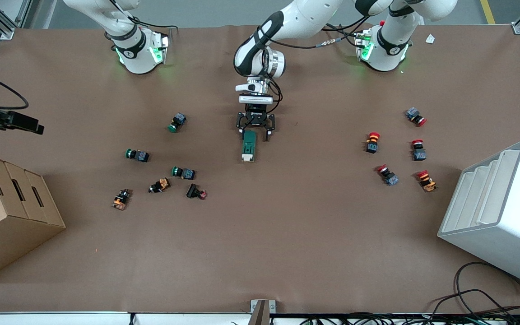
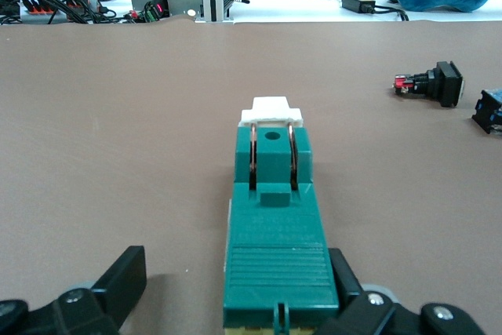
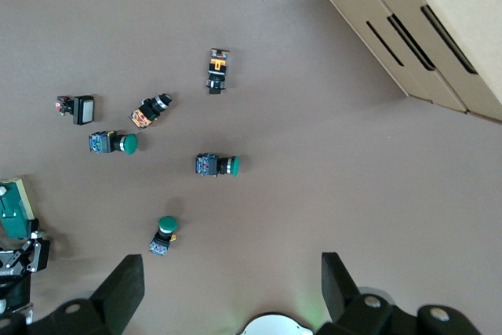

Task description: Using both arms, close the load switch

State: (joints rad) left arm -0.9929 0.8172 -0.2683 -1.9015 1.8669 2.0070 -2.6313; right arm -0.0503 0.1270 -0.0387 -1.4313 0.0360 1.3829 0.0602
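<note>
The load switch (image 1: 248, 145) lies flat at the table's middle, a dark green block whose white handle piece (image 1: 246, 157) points toward the front camera. In the left wrist view the switch (image 2: 274, 249) shows its white handle (image 2: 272, 109) at the end away from the gripper. My left gripper (image 1: 255, 132) is low at the switch's green end, open, with the block between its fingers; one finger (image 2: 345, 272) is right beside the block and the other (image 2: 125, 280) stands apart. My right gripper (image 3: 231, 284) is open and empty, held high at the left edge of the front view.
Several green, orange and black push-buttons (image 1: 183, 172) lie toward the right arm's end, several red-capped ones (image 1: 387, 175) toward the left arm's end. A cardboard box (image 1: 7, 212) and a white stepped bin (image 1: 499, 212) stand at the table's ends.
</note>
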